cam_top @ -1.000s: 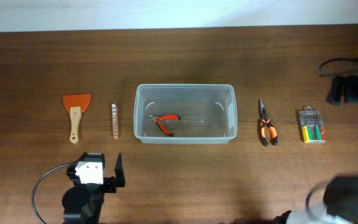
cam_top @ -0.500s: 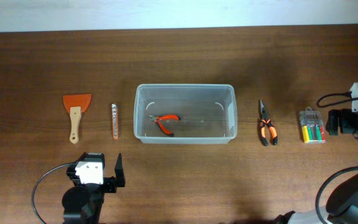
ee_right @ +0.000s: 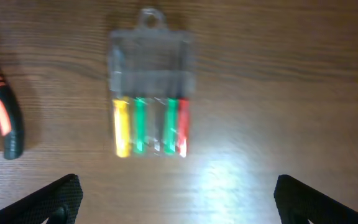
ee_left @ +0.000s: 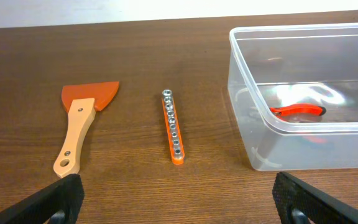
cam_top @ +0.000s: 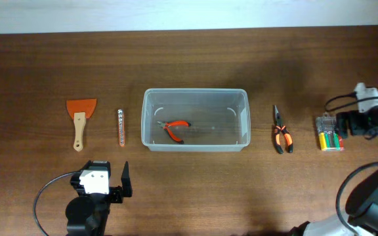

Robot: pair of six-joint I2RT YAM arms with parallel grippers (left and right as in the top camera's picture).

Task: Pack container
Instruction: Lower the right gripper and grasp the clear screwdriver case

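Observation:
The clear plastic container (cam_top: 195, 91) stands mid-table with red-handled pliers (cam_top: 174, 128) inside; it also shows in the left wrist view (ee_left: 247, 59), with the pliers (ee_left: 297, 111). My left gripper (cam_top: 107, 181) is open and empty near the front edge, its fingers (ee_left: 179, 208) well short of the container. My right gripper (cam_top: 354, 122) is open and empty at the right end of a small clear case of coloured screwdrivers (cam_top: 329, 133). In the right wrist view the case (ee_right: 151, 93) lies ahead of the open fingers (ee_right: 179, 205).
An orange scraper with a wooden handle (cam_top: 81, 119) and an orange socket strip (cam_top: 121, 127) lie left of the container, both in the left wrist view too, scraper (ee_left: 79, 121), strip (ee_left: 173, 127). Orange-and-black pliers (cam_top: 280, 136) lie right of it, handle (ee_right: 2, 118).
My right arm has come in from the far right edge, moving left to the screwdriver case. The left arm and all the tools have not moved.

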